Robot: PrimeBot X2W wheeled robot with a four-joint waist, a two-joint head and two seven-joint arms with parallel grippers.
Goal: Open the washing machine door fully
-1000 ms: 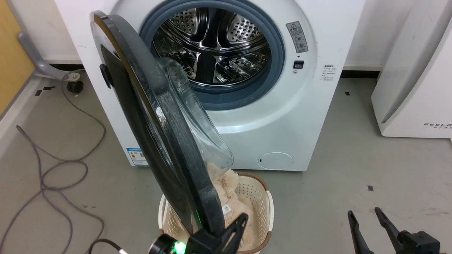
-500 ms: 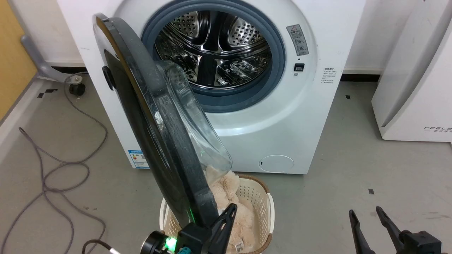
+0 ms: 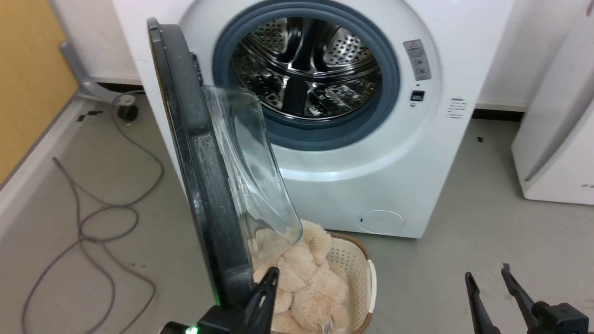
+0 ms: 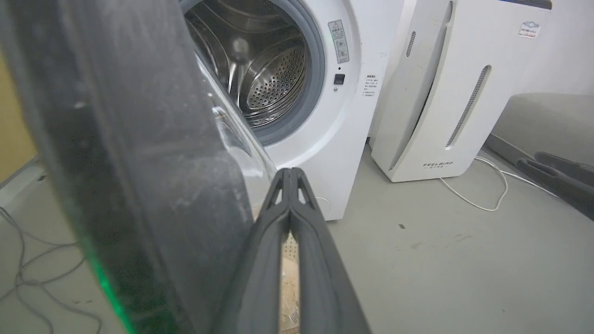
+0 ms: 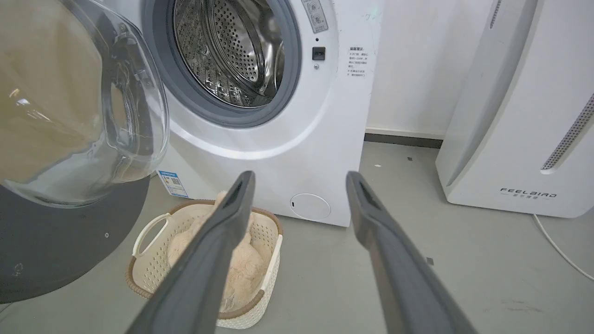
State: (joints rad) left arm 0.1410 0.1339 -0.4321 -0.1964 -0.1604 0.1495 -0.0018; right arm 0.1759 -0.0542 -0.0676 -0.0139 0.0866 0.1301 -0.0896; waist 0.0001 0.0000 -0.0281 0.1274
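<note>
The white washing machine (image 3: 371, 153) stands with its steel drum (image 3: 311, 69) and grey gasket (image 3: 325, 134) exposed. The round black washing machine door (image 3: 204, 185) is swung out to the left and stands almost edge-on to me, its clear glass bowl (image 3: 250, 176) bulging to the right. My left gripper (image 3: 273, 274) is shut, its tips against the inner side of the door's lower rim. In the left wrist view the closed left gripper (image 4: 290, 172) sits just right of the door (image 4: 130, 162). My right gripper (image 3: 489, 273) hangs open over the floor at lower right, holding nothing.
A cream basket (image 3: 359, 269) holding a beige plush toy (image 3: 301, 287) sits on the floor under the door, in front of the machine. A grey cable (image 3: 93, 218) loops across the floor on the left. The white FEELBIRD appliance (image 5: 519, 116) stands to the right.
The door has swung further out to the left and now shows nearly edge-on. My left gripper followed its lower rim. The head camera shifted, so the scene sits further right.
</note>
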